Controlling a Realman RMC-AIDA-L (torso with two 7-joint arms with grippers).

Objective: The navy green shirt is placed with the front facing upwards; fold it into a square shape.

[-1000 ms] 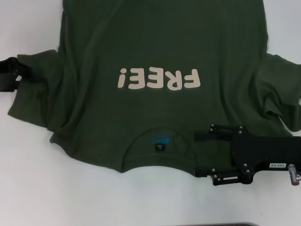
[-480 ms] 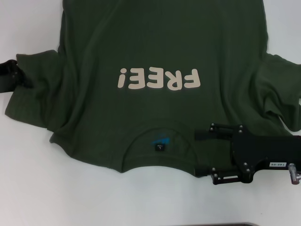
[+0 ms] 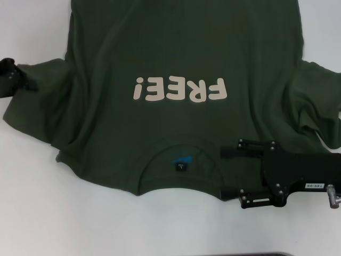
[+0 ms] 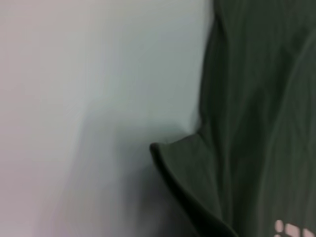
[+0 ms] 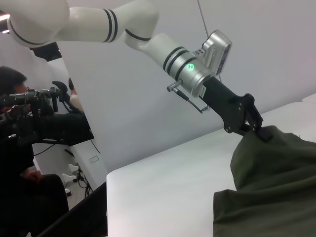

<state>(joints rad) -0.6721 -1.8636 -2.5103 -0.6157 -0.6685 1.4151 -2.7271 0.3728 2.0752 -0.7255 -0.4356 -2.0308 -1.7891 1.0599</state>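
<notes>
- Shirt (image 3: pixel 181 58): one navy green shirt, lying front up on the white counter (image 3: pixel 64 218), filling the upper and middle frame of the head view. Cream "FREE!" lettering (image 3: pixel 181 89) reads upside down at centre frame; collar with its black neck tag (image 3: pixel 182 167) sits at lower centre, hem out of frame at the top.
- Left gripper (image 3: pixel 20 80): at the left edge of the head view, at the tip of one sleeve (image 3: pixel 40 101). In the right wrist view the fingers (image 5: pixel 257 129) look clamped on the sleeve cloth, which rises in a peak off the counter.
- Right gripper (image 3: pixel 230 173): lower right of the head view, over the shoulder just beside the collar. Fingers apart, the two black bars well separated, nothing visibly pinched between them.
- Other sleeve (image 3: pixel 319 106): bunched in creases at the right edge of the frame.
- Handling, judged: soft, light, limp cotton; it will drape and wrinkle, and only the pinched part follows the fingers. Hemmed sleeve ends and shoulder seams look like the firmest holds; a pinch on a single layer mid-panel would likely drag the rest.
- Count: one shirt, two sleeves, one neck tag, two grippers.
</notes>
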